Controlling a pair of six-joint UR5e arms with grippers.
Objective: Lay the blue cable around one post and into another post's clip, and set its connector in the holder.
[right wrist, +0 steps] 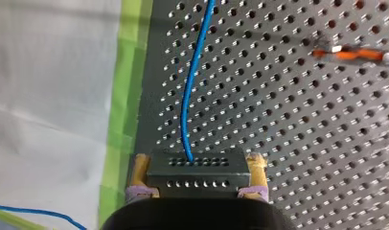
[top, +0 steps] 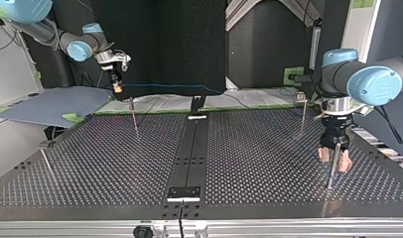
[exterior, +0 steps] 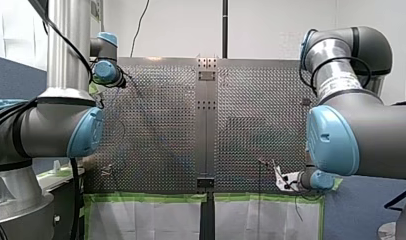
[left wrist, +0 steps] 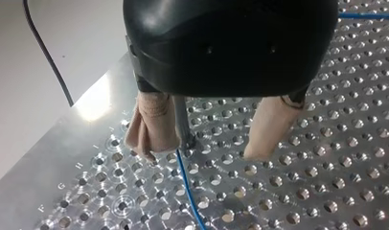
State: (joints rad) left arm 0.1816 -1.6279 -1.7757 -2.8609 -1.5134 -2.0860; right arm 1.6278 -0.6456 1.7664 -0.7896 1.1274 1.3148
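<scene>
Two arms work over the perforated table (top: 249, 163): my right arm (top: 65, 42) comes in at the top view's left, my left arm (top: 368, 79) at its right.

The left gripper (top: 334, 161) hangs low over the table with its beige pads (left wrist: 152, 127) spread apart, straddling a thin post (left wrist: 182, 120). In the left wrist view the post stands just beside one pad and well clear of the other, so nothing is clamped.

The right gripper (top: 118, 88) is raised off the table near the edge lined with green tape (right wrist: 128, 96). Its yellow-padded fingers are closed on the dark connector (right wrist: 195, 168), pinching it by its two ends.

The blue cable (right wrist: 190, 96) leaves the connector's face and spans the air across the far side of the top view. A run of it lies on the plate at the foot of the post between the left pads. We cannot tell whether it wraps that post or only touches it.

We judge the routing to be at an early step, with the connector not yet seated.

The main risk is tension. If my right arm draws the line taut while the left pads hold nothing, the cable could ride up and slip over the post's top. A hard pull could also twist the connector in its end-on grip, or drag the span against another post on the way.
</scene>
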